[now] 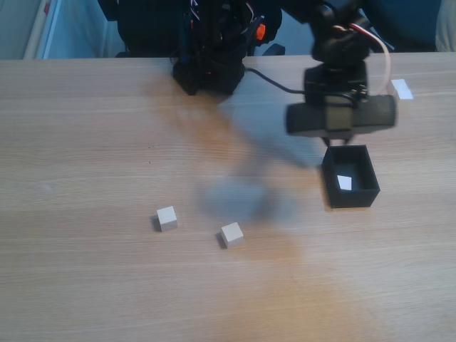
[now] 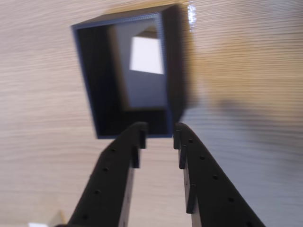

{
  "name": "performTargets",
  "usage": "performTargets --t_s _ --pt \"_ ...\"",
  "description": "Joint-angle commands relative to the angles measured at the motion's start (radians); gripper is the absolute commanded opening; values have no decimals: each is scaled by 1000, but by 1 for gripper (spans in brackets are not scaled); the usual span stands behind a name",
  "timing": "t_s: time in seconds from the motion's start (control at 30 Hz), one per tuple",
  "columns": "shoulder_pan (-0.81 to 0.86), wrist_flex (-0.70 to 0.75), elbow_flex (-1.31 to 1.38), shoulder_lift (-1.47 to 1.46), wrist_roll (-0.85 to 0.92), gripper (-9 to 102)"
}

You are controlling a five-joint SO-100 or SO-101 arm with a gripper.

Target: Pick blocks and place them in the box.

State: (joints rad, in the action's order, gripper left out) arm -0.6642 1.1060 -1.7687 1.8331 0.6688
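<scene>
— Where now? 
— Above the near rim of the box [image 2: 175, 61], gripper [image 2: 158, 135] pointing down in the wrist view — fingers parted by a narrow gap, nothing between them.

— And inside the box? 
— One white block [image 2: 147, 55] lying on the floor, toward the far wall. Probably dropped from straight overhead, hence the arm hanging right at the rim.

— What else to fetch? 
— Three more blocks out on the table [image 1: 85, 142] in the fixed view, well apart from the box [image 1: 360, 196]: left block [image 1: 167, 218] and right block [image 1: 231, 234], near each other, and one at the far right. Likely next — swing left, open wider, come down square over the nearer cube.
</scene>
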Motion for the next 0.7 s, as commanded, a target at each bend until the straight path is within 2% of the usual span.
performTargets --t_s 0.0,0.17,0.33,0.5,0.67 --pt "92 26 -75 144 57 0" --pt "262 -17 -282 318 164 2" --pt "400 -206 -503 408 316 10" --pt "453 -304 -612 411 463 13" --pt "468 -402 -752 465 692 14"
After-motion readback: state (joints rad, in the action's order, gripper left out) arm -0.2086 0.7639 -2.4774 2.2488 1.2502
